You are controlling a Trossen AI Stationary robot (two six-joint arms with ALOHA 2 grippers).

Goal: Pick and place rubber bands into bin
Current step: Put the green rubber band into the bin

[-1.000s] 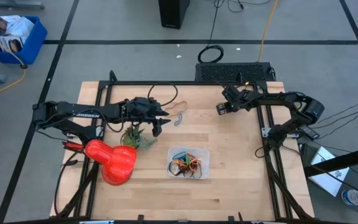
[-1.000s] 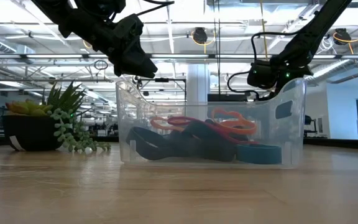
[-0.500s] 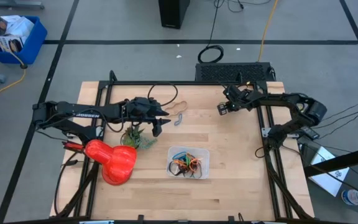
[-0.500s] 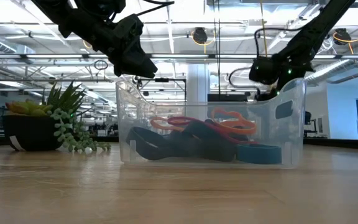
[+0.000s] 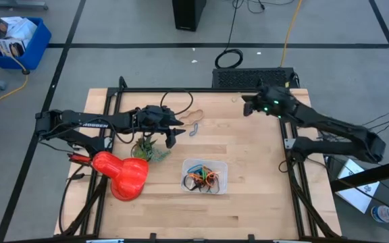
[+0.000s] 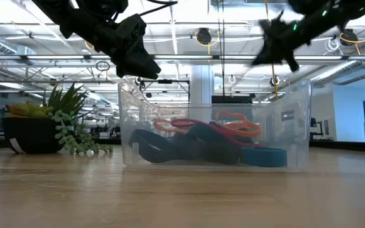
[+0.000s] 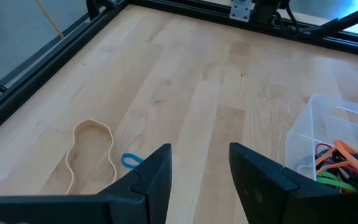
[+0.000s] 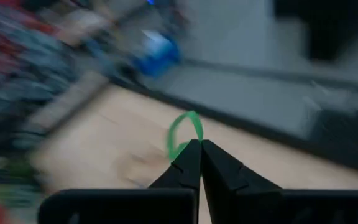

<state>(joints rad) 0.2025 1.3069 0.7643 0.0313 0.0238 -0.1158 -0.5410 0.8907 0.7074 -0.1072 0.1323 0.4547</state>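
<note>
The clear bin (image 5: 205,175) stands on the table's near middle and holds several rubber bands in orange, red, black and blue; it also shows in the low view (image 6: 214,126). A tan band (image 7: 91,152) and a small blue band (image 7: 129,160) lie flat on the wood just beyond my left gripper (image 7: 197,155), which is open and empty above them (image 5: 174,131). My right gripper (image 5: 246,106) is high over the table's far right part and is shut on a green band (image 8: 184,132). It is blurred in the low view (image 6: 270,39). My right gripper pinches the green band between its two fingertips at one spot of the loop (image 8: 180,148). The rest of the loop stands out past the fingertips, lifted clear of the table.
A red soft object (image 5: 123,174) and a small potted plant (image 5: 147,150) stand at the left, near my left arm. A black cable loop (image 5: 177,101) lies on the floor beyond the table. A black box (image 5: 252,77) sits at the far edge.
My right gripper has risen fast and gone a little toward the table's far edge, and its arm has swung out straighter. My left gripper has kept still.
</note>
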